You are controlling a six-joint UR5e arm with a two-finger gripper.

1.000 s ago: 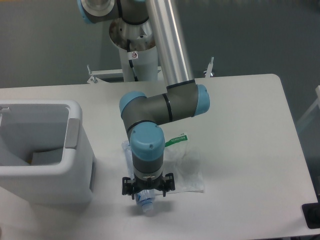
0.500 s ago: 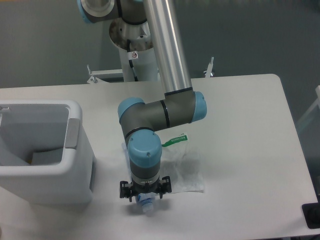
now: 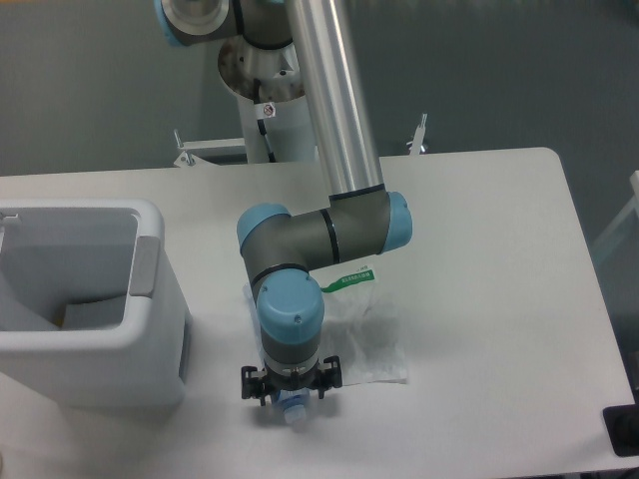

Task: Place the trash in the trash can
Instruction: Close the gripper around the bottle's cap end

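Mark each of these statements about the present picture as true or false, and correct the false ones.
1. The trash can stands on the left part of the table. True.
2. The plastic bag is already inside the trash can. False: it lies flat on the table, right of the gripper.
3. The gripper points down over the bottle. True.
4. The bottle stands upright beside the trash can. False: only its end shows, low at the gripper.
5. The bag has a red top strip. False: the strip is green.
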